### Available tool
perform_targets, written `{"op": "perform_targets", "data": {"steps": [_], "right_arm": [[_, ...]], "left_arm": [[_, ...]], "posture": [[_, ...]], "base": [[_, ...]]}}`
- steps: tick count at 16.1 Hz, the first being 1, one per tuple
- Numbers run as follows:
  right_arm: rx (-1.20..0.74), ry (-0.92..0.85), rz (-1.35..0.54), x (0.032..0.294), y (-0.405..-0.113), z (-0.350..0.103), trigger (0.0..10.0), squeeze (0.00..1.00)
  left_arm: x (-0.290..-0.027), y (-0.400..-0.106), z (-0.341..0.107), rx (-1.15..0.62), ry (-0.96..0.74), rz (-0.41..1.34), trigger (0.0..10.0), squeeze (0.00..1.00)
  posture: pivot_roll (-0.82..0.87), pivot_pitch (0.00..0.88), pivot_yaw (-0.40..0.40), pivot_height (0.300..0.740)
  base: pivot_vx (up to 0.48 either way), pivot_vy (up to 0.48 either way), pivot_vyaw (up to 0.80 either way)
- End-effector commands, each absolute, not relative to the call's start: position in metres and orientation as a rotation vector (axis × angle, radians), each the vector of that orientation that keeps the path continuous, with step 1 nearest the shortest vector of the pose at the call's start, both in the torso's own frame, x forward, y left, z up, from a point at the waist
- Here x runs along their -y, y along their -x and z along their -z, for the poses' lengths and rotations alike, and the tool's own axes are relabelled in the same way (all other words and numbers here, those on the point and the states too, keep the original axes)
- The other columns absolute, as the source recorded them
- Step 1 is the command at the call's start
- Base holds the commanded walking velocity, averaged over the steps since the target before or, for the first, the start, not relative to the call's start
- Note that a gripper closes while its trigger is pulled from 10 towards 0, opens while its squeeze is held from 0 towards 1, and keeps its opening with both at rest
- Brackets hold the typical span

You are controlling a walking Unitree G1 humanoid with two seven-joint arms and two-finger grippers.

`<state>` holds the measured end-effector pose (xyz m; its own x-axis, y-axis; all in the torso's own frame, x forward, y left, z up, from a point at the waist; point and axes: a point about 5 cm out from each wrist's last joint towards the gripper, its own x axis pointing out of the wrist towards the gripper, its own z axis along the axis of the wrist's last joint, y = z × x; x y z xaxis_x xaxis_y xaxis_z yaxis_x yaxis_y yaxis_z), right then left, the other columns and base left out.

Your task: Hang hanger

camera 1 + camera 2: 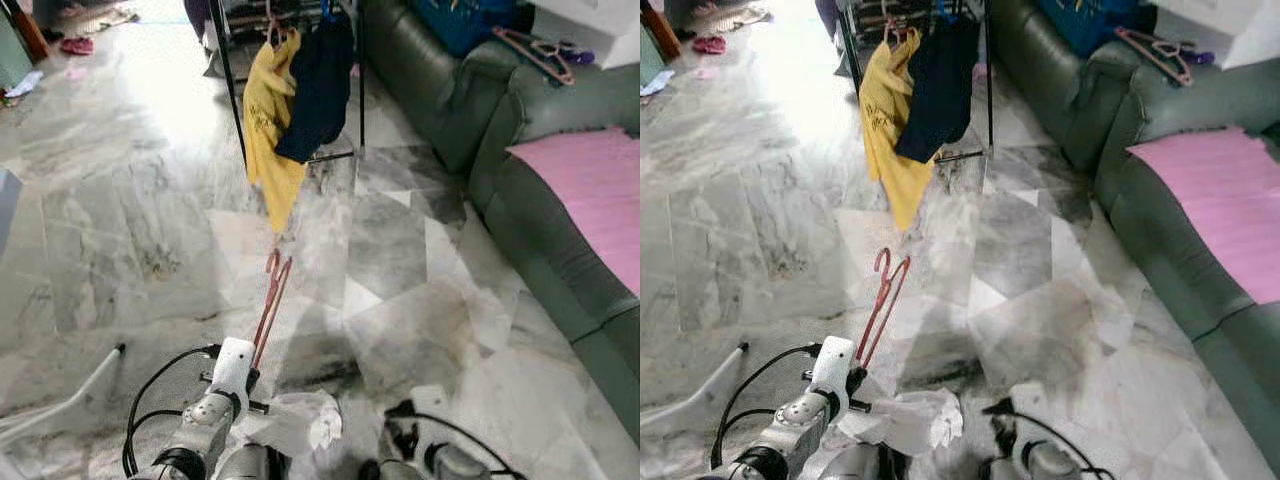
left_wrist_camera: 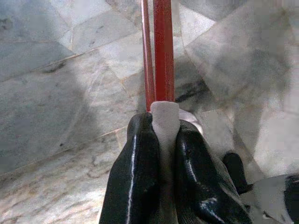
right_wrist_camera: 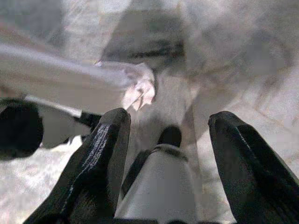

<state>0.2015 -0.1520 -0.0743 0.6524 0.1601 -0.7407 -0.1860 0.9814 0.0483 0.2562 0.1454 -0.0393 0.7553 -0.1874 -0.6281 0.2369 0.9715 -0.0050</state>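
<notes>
the left gripper [image 2: 159, 140] sits low over the marble floor [image 1: 130, 230], its jaws clenched on a pale cloth-wrapped end of the red hanger [image 1: 270, 305]. the hanger juts forward from the gripper, above the floor, with its hook end pointing toward the clothes rack [image 1: 228, 80]; in the left wrist view its far end is cut off by the frame. a crumpled white cloth [image 1: 305, 420] hangs just beside the left arm, and whether it joins the hanger cannot be told. on the rack, whose top is cut off, hang a yellow garment [image 1: 268, 130] and a dark navy garment [image 1: 318, 85]. the right gripper [image 3: 166, 140] hangs low near the robot's body, jaws spread wide and holding nothing; its view is blurred. along the floor's right edge stands a green sofa [image 1: 540, 230] with a pink cloth [image 1: 590, 190] on its seat and pink hangers [image 1: 535, 50] on its arm, partly hard to make out.
</notes>
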Motion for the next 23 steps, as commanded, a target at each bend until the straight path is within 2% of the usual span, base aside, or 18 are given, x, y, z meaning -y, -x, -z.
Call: {"op": "perform_targets", "data": {"steps": [1, 3, 7, 8, 11, 13, 15, 16, 18, 20, 23], "right_arm": [[-0.857, 0.037, -0.182, 0.154, -0.197, 0.077, 10.0, 0.0], [-0.825, 0.064, -0.178, 0.159, -0.202, 0.073, 10.0, 0.0], [-0.711, 0.065, -0.115, 0.182, -0.228, 0.054, 10.0, 0.0], [-0.667, 0.051, -0.09, 0.19, -0.237, 0.047, 10.0, 0.0], [-0.42, 0.039, -0.095, 0.209, -0.281, 0.0, 10.0, 0.0], [-0.377, 0.044, -0.114, 0.212, -0.287, -0.009, 10.0, 0.0], [-0.307, 0.149, -0.263, 0.229, -0.3, -0.034, 10.0, 0.0], [-0.306, 0.166, -0.291, 0.231, -0.301, -0.037, 10.0, 0.0], [-0.319, 0.234, -0.429, 0.234, -0.3, -0.043, 10.0, 0.0], [-0.348, 0.273, -0.541, 0.234, -0.297, -0.045, 10.0, 0.0], [-0.355, 0.28, -0.589, 0.236, -0.299, -0.049, 10.0, 0.0]], "left_arm": [[-0.145, -0.259, 0.037, -0.669, -0.044, 0.254, 10.0, 0.0], [-0.142, -0.273, 0.024, -0.608, 0.006, 0.323, 10.0, 0.0], [-0.128, -0.309, -0.018, -0.426, -0.007, 0.538, 10.0, 0.0], [-0.126, -0.318, -0.031, -0.375, 0.027, 0.568, 10.0, 0.0], [-0.107, -0.347, -0.094, -0.123, 0.155, 0.82, 10.0, 0.0], [-0.104, -0.35, -0.107, -0.069, 0.175, 0.881, 10.0, 0.0], [-0.097, -0.355, -0.165, 0.127, 0.067, 1.18, 10.0, 0.0], [-0.096, -0.354, -0.171, 0.13, 0.044, 1.231, 10.0, 0.0], [-0.094, -0.343, -0.189, 0.122, -0.019, 1.456, 10.0, 0.0], [-0.093, -0.335, -0.199, 0.132, -0.068, 1.564, 10.0, 0.0], [-0.088, -0.325, -0.211, 0.14, -0.071, 1.67, 10.0, 0.0]], "posture": [[-0.08, 0.111, 0.006, 0.74], [-0.08, 0.104, 0.004, 0.74], [-0.08, 0.092, 0.003, 0.74], [-0.08, 0.086, 0.008, 0.74], [-0.09, 0.085, 0.002, 0.74], [-0.09, 0.085, 0.002, 0.74], [-0.09, 0.093, 0.0, 0.74], [-0.09, 0.095, 0.003, 0.74], [-0.09, 0.1, 0.009, 0.74], [-0.09, 0.1, 0.009, 0.74], [-0.1, 0.107, 0.02, 0.74]], "base": [[0.0, 0.0, 0.0], [0.0, 0.0, 0.0], [0.0, 0.0, 0.0], [0.0, 0.0, 0.0], [0.0, 0.0, 0.0], [0.0, 0.0, 0.0], [0.0, 0.0, 0.0], [0.0, 0.0, 0.0], [0.0, 0.0, 0.0], [0.0, 0.0, 0.0], [0.0, 0.0, 0.0]]}}
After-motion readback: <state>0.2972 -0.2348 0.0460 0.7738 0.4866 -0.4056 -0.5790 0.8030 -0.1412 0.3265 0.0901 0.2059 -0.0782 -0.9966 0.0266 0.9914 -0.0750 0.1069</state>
